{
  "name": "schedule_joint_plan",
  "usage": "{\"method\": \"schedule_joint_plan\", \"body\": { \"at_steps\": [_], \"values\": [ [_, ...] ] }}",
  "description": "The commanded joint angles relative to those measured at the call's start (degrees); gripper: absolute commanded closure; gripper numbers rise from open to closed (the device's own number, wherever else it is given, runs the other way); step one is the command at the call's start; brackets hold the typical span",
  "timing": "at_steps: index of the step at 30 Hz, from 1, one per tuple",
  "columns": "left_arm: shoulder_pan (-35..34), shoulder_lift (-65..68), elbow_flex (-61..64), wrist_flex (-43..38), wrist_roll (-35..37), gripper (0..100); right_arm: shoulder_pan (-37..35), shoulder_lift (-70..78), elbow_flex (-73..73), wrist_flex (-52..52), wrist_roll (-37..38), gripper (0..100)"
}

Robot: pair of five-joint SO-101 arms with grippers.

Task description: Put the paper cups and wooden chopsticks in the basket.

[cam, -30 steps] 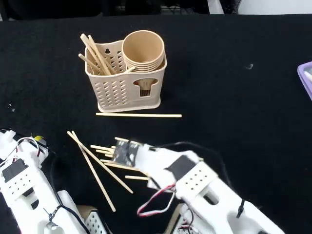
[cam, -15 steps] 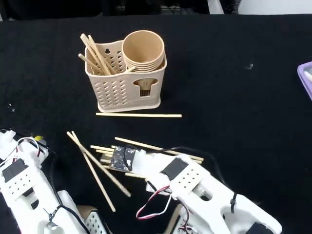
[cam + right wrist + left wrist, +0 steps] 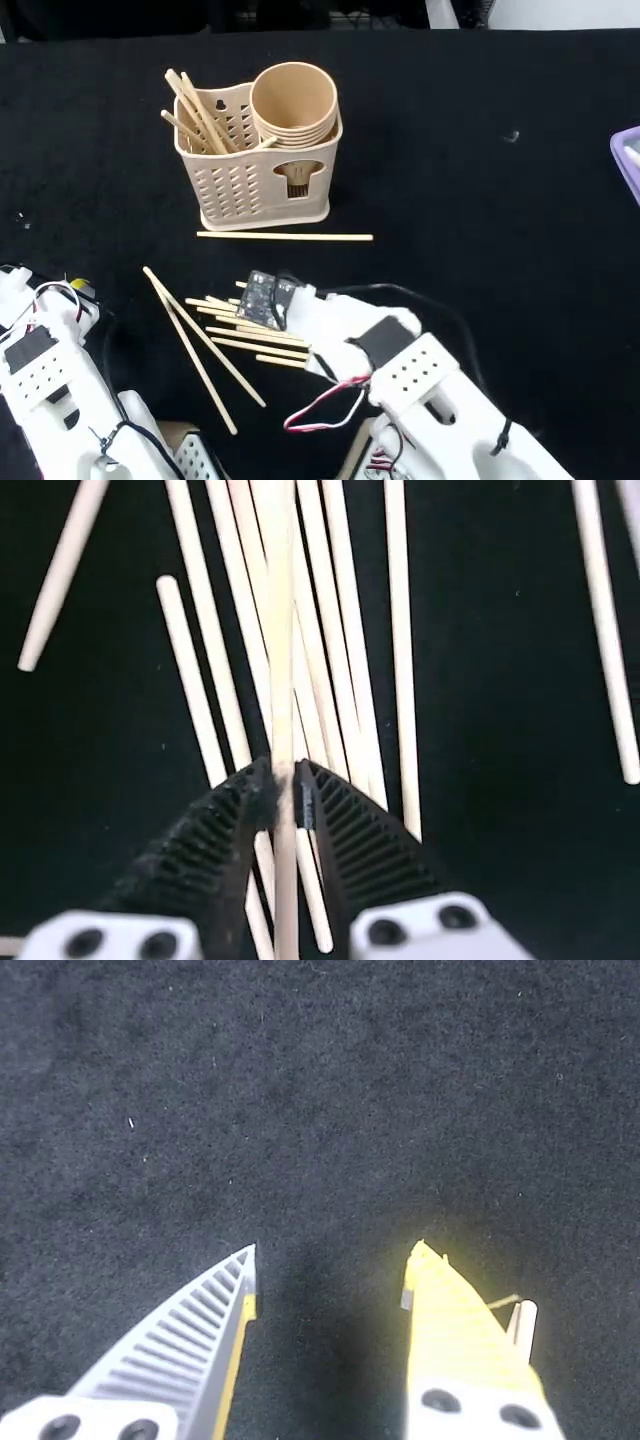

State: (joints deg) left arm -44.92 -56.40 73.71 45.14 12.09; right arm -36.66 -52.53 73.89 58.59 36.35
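A beige basket (image 3: 232,185) stands at the back left of the black table. It holds stacked paper cups (image 3: 294,100) in one compartment and several wooden chopsticks (image 3: 195,108) in the other. One chopstick (image 3: 285,237) lies just in front of the basket. Several loose chopsticks (image 3: 255,340) lie nearer, and my right gripper (image 3: 262,295) hovers over their far end. In the right wrist view the right gripper (image 3: 283,775) is shut on one chopstick (image 3: 279,670) above the pile. My left gripper (image 3: 335,1250) is open over bare black cloth.
Two long chopsticks (image 3: 195,335) lie crossed to the left of the pile. The left arm (image 3: 40,375) sits at the front left corner. A purple container edge (image 3: 628,160) shows at the far right. The table's right half is bare black cloth.
My right gripper has shifted a little toward the basket. The long chopstick that lay slanted beside its arm half a second ago is now mostly hidden by the arm. The left arm has not moved.
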Motion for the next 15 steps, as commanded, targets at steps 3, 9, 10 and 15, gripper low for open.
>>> {"method": "schedule_joint_plan", "body": {
  "at_steps": [3,9,10,15],
  "values": [
    [0.92,-0.88,-2.59,-0.97,0.09,76,1.23,-2.15,2.24,-2.37,0.88,98.8],
    [0.92,-0.88,-2.59,-0.97,0.09,76,6.77,-2.42,-11.91,6.59,-0.53,98.8],
    [0.92,-0.88,-2.59,-0.97,0.09,76,7.82,-2.59,-15.78,8.18,-2.2,98.8],
    [0.92,-0.88,-2.59,-0.97,0.09,76,8.97,-4.09,-30.55,9.85,-7.47,98.8]
  ]
}}
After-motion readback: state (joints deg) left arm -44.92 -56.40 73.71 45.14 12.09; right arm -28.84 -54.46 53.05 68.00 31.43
